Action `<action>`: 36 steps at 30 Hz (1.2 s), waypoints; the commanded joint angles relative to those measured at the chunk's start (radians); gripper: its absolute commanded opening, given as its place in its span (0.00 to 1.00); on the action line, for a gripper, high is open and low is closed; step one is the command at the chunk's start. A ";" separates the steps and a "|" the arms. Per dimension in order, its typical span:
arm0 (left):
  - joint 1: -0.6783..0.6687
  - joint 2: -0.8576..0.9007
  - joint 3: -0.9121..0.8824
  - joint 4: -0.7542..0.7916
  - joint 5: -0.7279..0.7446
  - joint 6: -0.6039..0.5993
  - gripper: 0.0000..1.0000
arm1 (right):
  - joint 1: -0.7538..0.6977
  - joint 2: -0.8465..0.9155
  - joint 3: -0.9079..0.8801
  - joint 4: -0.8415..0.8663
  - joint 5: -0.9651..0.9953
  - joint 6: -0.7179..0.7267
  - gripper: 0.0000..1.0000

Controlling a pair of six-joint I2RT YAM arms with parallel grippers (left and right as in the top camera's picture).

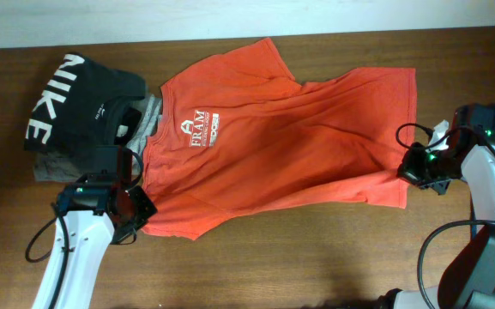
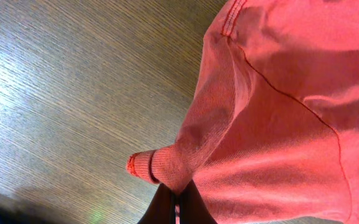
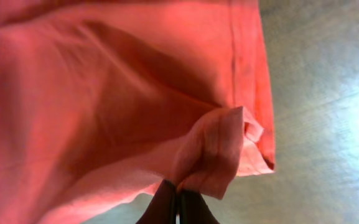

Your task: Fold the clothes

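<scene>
**woodgrain_fan:** Brown wood-grain table. The red-orange T-shirt lies spread flat across the middle, neck end left and hem right. What else is on there?

**armwatcher:** On the far left there's a black NIKE garment with a grey garment peeking out under it, right against the shirt's neck end.

**woodgrain_fan:** And the grippers?

**armwatcher:** The left gripper is at the near-left sleeve, jaws pressed together pinching a fold. The right gripper is at the near-right hem corner, clamped on bunched hem. The white logo faces up.
</scene>
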 commanded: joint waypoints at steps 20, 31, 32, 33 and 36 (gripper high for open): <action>0.003 -0.203 0.012 0.003 0.201 0.107 0.00 | 0.005 -0.193 0.008 -0.277 0.040 0.100 0.04; 0.003 -0.349 0.174 -0.081 0.179 0.103 0.00 | 0.005 -0.562 0.073 -0.460 0.080 0.241 0.04; 0.003 -0.338 0.189 -0.078 0.176 0.103 0.00 | 0.005 -0.565 0.078 -0.453 0.079 0.240 0.04; 0.003 -0.320 0.204 -0.077 0.176 0.104 0.00 | 0.005 -0.564 0.078 -0.446 0.079 0.240 0.04; 0.003 -0.241 0.217 -0.060 0.175 0.111 0.00 | 0.005 -0.511 0.078 -0.413 0.083 0.235 0.04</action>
